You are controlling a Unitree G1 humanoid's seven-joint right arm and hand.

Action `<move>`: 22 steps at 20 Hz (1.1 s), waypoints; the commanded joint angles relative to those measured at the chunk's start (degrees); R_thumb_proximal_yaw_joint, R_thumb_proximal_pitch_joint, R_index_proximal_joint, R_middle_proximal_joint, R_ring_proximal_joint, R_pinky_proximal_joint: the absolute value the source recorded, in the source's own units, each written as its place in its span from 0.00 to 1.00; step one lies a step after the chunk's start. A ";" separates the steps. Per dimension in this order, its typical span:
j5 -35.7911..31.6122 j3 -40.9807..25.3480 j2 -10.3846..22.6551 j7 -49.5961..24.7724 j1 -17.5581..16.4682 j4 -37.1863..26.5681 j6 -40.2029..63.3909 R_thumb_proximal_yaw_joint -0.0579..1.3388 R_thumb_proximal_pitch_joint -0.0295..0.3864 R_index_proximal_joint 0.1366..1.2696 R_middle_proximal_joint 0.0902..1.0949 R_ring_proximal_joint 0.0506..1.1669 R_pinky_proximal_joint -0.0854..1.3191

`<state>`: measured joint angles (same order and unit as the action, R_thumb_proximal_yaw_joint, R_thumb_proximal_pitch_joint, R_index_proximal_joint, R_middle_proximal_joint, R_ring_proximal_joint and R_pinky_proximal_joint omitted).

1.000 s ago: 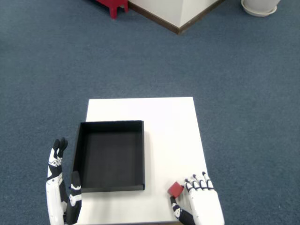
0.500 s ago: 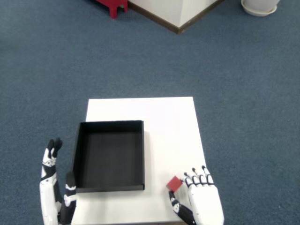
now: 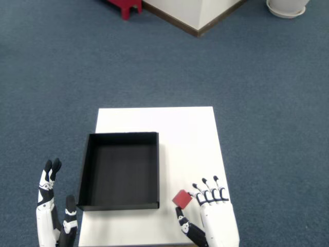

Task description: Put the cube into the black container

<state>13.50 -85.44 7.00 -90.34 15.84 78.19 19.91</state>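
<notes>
- Fingers and thumb of the right hand (image 3: 209, 218) pinch the red cube (image 3: 181, 198) at the table's near edge, about four o'clock from the black container (image 3: 85, 170).
- Cube looks small, rigid and light; its flat opposite faces likely suit this thumb-and-fingertip hold, though smooth sides may slip.
- Left hand (image 3: 50, 216) hangs with fingers straight, off the white table (image 3: 190, 139), at the container's seven o'clock.
- Container sits empty, open-topped, low-walled; blue carpet (image 3: 164, 62) lies beyond at twelve o'clock.
</notes>
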 commanded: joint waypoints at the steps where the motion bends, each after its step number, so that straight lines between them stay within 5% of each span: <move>1: 0.66 0.64 0.38 -4.34 1.90 -2.04 2.04 0.92 0.44 0.86 0.34 0.22 0.12; 16: 10.16 6.93 1.40 -3.86 7.29 -15.29 -2.18 0.92 0.42 0.87 0.33 0.20 0.09; 22: 13.53 3.85 1.24 -3.17 9.38 -21.90 -5.24 0.92 0.43 0.87 0.32 0.19 0.07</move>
<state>26.71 -82.01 8.26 -91.88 22.92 58.40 15.42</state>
